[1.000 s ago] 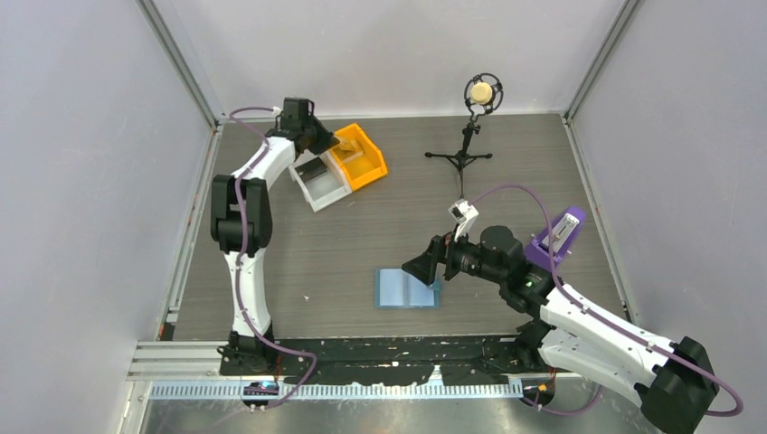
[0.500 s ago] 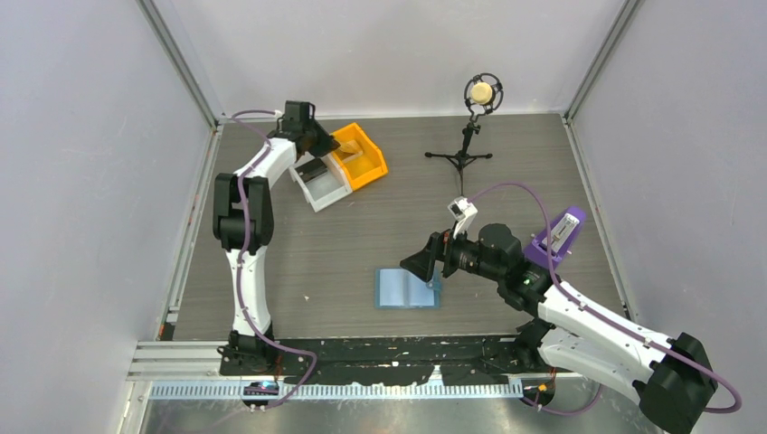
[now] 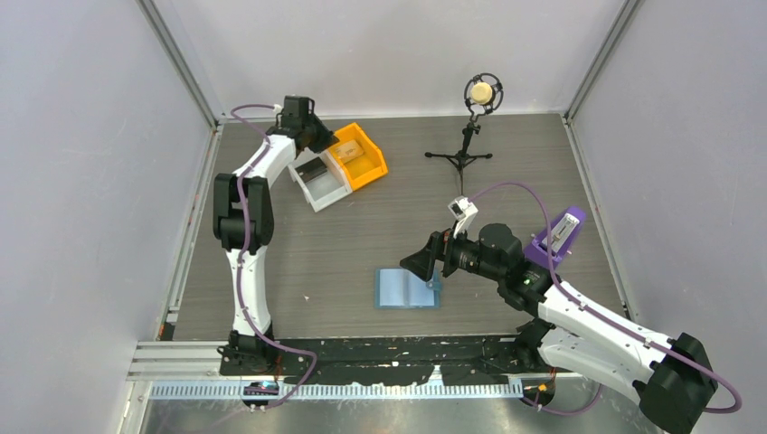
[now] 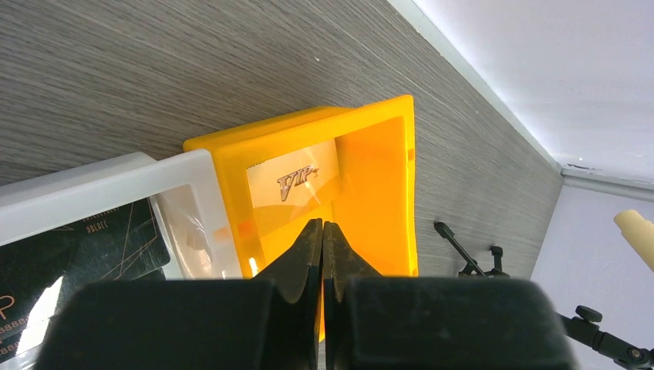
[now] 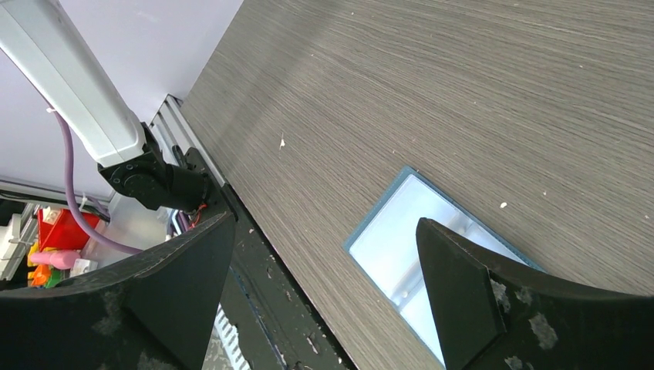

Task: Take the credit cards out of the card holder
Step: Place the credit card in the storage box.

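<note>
Since the tan card (image 4: 297, 179) lies in the orange bin (image 4: 385, 193) and the black card (image 4: 77, 254) in the white bin (image 4: 92, 189), extraction looks done. Left end effector (image 4: 322, 239) closed, empty. Right end effector (image 5: 324, 227) spread wide, empty, over the open card holder (image 3: 405, 289) on the counter (image 3: 362, 226).

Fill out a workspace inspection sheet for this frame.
Surface: grey wood-grain table, a few specks.
Job's things: card holder lies open near the right arm; tan card in orange bin; black card in white bin.
Clutter: microphone stand, purple stand.
Grippers: left gripper shut, empty, over the orange bin; right gripper open above the card holder.
Cables: purple cables run along both arms.
Surroundings: pale walls, metal frame.
</note>
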### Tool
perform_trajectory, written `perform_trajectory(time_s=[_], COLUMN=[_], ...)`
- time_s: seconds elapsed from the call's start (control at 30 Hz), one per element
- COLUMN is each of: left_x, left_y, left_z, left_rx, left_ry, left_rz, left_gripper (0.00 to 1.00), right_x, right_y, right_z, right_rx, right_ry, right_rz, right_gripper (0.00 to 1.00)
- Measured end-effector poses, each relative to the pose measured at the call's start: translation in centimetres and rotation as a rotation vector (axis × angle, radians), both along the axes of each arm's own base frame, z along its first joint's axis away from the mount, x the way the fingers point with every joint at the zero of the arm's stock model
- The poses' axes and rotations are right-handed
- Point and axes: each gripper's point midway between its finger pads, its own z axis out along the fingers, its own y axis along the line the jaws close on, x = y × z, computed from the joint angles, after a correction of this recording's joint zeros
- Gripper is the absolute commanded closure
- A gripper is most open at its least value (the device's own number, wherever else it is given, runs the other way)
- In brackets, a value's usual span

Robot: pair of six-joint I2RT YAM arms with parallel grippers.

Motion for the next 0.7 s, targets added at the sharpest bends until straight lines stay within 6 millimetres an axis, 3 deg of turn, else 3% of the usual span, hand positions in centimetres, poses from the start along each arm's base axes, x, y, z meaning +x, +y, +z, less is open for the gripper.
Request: perform_trajectory(time_s=[0.23,0.4,0.5,0.57,0.7], left_x=[0.0,-0.2,-1.3,-2.5,-5.7], left_y=[0.0,0.1,-0.1,-0.2,-0.5], left_z=[0.0,0.0,0.7,2.2,7.4], left_rx=[0.001,0.017,0.035,0.044,0.050], left_ry=[0.000,-0.005,-0.007,-0.019,-0.096], left_rz=[0.001,-0.016,-0.040,-0.060,-0.109], left_gripper=[1.00,0.90,0.86,0.85,0.79], right_x=[0.0,0.0,0.6,1.2,2.4], right_y=[0.0,0.0,-0.5,-1.2,-2.5], right_z=[0.0,0.0,-0.3,-0.5,-0.7], right_rx=[0.003,-0.001,-0.031,-0.069,-0.152], right_ry=[0.004,0.005,0.009,0.015,0.028], right_rz=[-0.001,-0.005,-0.042,-0.090,-0.178], right_gripper=[0.05,0.05,0.05,0.04,0.02])
